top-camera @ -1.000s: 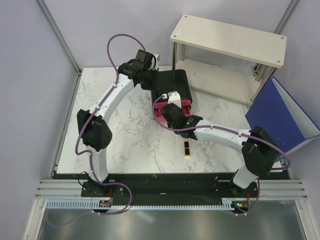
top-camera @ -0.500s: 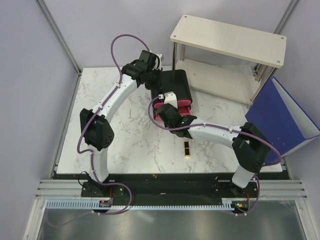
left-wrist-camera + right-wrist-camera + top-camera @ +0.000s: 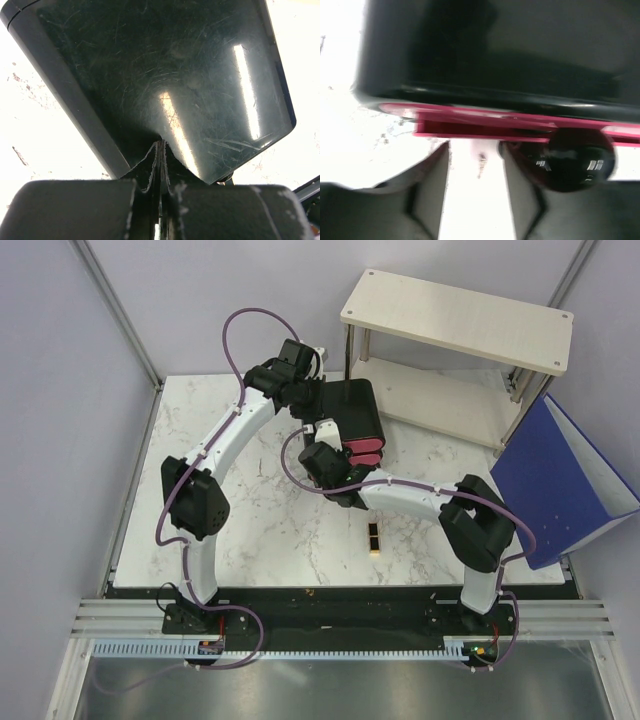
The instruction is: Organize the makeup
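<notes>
The black box (image 3: pixel 350 405) with pink drawers (image 3: pixel 362 452) stands at the back middle of the marble table (image 3: pixel 260 520). My left gripper (image 3: pixel 305 403) is shut, with its tips against the box's glossy black top and nothing between them (image 3: pixel 161 146). My right gripper (image 3: pixel 332 445) is open just in front of a pink drawer (image 3: pixel 485 127), with bare table between its fingers (image 3: pixel 475 170). A glossy black round thing (image 3: pixel 576 160) sits at the drawer front, right of my fingers; knob or jar, I cannot tell. A black-gold lipstick (image 3: pixel 373 537) lies on the table nearer the bases.
A light wooden two-level shelf (image 3: pixel 455 320) stands at the back right. A blue folder (image 3: pixel 560 475) leans at the right edge. Grey walls close the left and back sides.
My right gripper moved up-left toward the box and its jaws opened. The pink drawer that stuck out has slid in. The left arm barely shifted.
</notes>
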{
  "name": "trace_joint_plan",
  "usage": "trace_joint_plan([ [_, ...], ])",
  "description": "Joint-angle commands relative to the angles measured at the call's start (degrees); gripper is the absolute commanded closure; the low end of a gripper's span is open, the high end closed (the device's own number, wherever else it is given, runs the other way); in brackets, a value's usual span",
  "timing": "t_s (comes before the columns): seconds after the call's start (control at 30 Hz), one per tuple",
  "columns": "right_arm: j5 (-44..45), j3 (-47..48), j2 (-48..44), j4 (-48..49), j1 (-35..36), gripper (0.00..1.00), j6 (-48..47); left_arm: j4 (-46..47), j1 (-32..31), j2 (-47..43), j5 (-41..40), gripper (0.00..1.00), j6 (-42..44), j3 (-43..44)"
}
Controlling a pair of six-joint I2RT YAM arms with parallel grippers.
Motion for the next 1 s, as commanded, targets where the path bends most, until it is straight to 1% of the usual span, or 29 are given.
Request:
trace_joint_plan([
  [0.0,3.26,3.35,0.48,1.1,-0.59,0.38,0.28,-4.32,-0.23,1.9,-0.35,0.98,0.74,0.08],
  [0.03,3.17,3.61,0.48,1.18,-0.51,0.35,0.89,-4.32,-0.23,1.9,-0.35,0.98,0.74,0.0],
  [0.17,0.54,3.0,-1.35,0.4,-0.59,0.34,1.25,-4.41,-0.23,2.07,-0.43,0.98,0.82,0.08],
  [0.23,-1.74,0.81,-3.11,0.05,-0.5,0.34,1.43,-4.5,-0.23,2.16,-0.26,0.98,0.74,0.09],
  [0.3,-4.46,-1.3,-6.71,-0.13,-0.5,0.33,1.43,-4.5,-0.23,2.16,-0.26,0.98,0.65,0.0],
  [0.4,-8.15,-7.53,-12.51,-0.13,-0.42,0.33,1.16,-4.5,-0.23,2.34,-0.26,0.98,0.56,0.0],
  [0.43,-8.78,-8.86,-15.83,-0.05,-0.42,0.32,1.16,-4.41,-0.23,2.42,-0.26,0.98,0.56,-0.09],
  [0.5,-10.88,-12.8,-19.36,-0.13,-0.42,0.29,1.08,-4.41,-0.23,2.34,-0.17,0.98,0.39,0.0],
  [0.53,-11.41,-13.96,-22.95,-0.05,-0.42,0.28,1.42,-4.41,-0.14,2.51,-0.17,0.98,0.38,0.0],
  [0.57,-11.77,-15.1,-24.64,-0.31,-0.33,0.25,2.04,-4.41,-0.23,2.51,0.0,0.98,0.3,-0.09],
  [0.6,-13.08,-17.29,-28.05,-0.4,-0.5,0.25,2.65,-4.41,-0.23,2.51,-0.08,0.98,0.3,0.0],
  [0.63,-13.35,-18.35,-29.56,-0.48,-0.59,0.24,3.09,-4.5,-0.23,2.51,-0.17,0.98,0.3,-0.18],
  [0.67,-13.7,-19.49,-31.05,-0.48,-0.68,0.23,5.53,-4.41,-0.23,2.43,-0.17,0.98,0.3,-0.09],
  [0.73,-16.51,-23.01,-34.66,-0.22,-2.43,0.24,8.62,-4.32,-0.23,2.43,-0.26,0.98,0.21,0.0],
  [0.77,-18.52,-24.5,-35.63,0.82,-3.22,0.24,12.72,-4.41,-0.23,2.34,-0.17,0.98,0.12,0.0],
  [0.8,-20.97,-27.39,-36.68,1.79,-6.1,0.24,14.59,-4.32,-0.23,2.34,-0.17,0.98,0.03,0.0],
  [0.83,-26.48,-29.16,-37.13,3.19,-7.52,0.25,16.96,-4.41,-0.23,2.34,-0.09,0.98,0.03,0.08],
  [0.87,-29.67,-32.91,-37.4,7.56,-8.93,0.25,18.98,-4.41,-0.23,2.25,0.0,0.98,-0.05,0.09],
  [0.9,-32.92,-34.78,-37.14,10.12,-11.9,0.25,23.09,-4.41,-0.23,2.34,0.0,0.98,-0.06,0.0],
  [0.93,-39.48,-36.45,-36.79,13.54,-13.15,0.25,25.14,-4.41,-0.23,2.34,0.0,0.98,-0.06,0.08],
  [0.97,-41.98,-39.34,-36.0,19.06,-14.38,0.26,27.16,-4.41,-0.23,2.34,0.09,0.98,0.03,0.0],
])
